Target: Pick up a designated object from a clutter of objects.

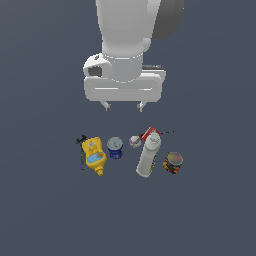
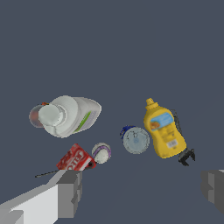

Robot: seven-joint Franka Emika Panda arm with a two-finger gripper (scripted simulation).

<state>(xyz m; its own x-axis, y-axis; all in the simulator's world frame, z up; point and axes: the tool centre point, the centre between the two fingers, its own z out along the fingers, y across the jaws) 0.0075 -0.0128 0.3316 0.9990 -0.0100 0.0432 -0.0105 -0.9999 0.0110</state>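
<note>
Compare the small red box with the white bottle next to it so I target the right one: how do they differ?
The red box is flat, red with white lettering; the white bottle is rounded, plain white with a greenish label patch. The red box is far smaller than the white bottle. In the exterior view the red box peeks out by the top of the white bottle, partly hidden behind it. Both sit in the clutter below the open gripper.

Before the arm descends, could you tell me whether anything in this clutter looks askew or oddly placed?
The small flat red box with white lettering sits tilted, wedged against the tall white bottle and the small purple-white cup. The yellow bottle with blue label lies flat. Nothing looks spilled or damaged.
</note>
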